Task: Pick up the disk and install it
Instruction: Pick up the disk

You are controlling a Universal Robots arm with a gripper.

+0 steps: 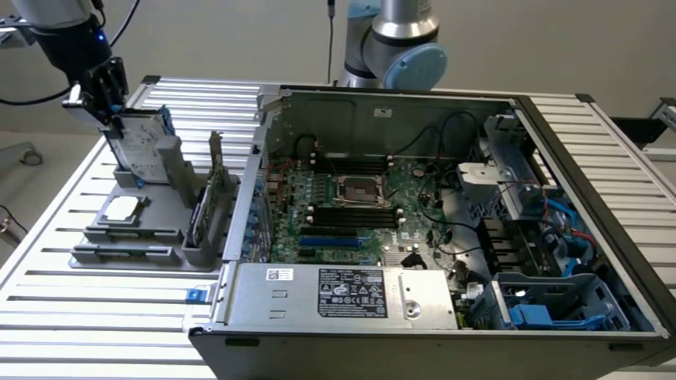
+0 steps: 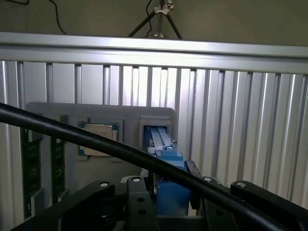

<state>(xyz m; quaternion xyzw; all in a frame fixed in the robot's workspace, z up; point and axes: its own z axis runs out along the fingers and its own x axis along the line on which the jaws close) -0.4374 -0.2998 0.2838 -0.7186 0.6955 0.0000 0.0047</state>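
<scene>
Surface: a table (image 1: 63,309) of silver metal slats under everything, with a pale wall behind it.
Claw: my claw (image 1: 106,112) (image 2: 171,195) hangs over the far end of the grey tray (image 1: 138,257), at the exterior view's left. It straddles the top edge of the disk. I cannot tell whether it is pinching the disk or only sits around it.
Disk: the disk (image 1: 142,146) (image 2: 163,144) stands upright on edge in a slot of the tray, directly under my claw. Its blue frame is uppermost and nearest me.
Cable: a black cable (image 2: 120,151) runs slantwise across the wrist view, in front of the tray.
Chip: a small square silver chip (image 1: 122,208) (image 2: 98,139) lies flat in a tray pocket, just beside the disk's slot and lower than my claw.
Cards: green circuit cards (image 1: 217,202) stand on edge in the tray, further from my claw towards the exterior view's right.
Computer: an open computer case (image 1: 381,111) lies on the table, well apart from my claw on that same side.
Box: a grey labelled box (image 1: 349,297) sits along the case's near wall.
Cage: a blue plastic cage (image 1: 560,301) sits in the corner of the case farthest from my claw.
</scene>
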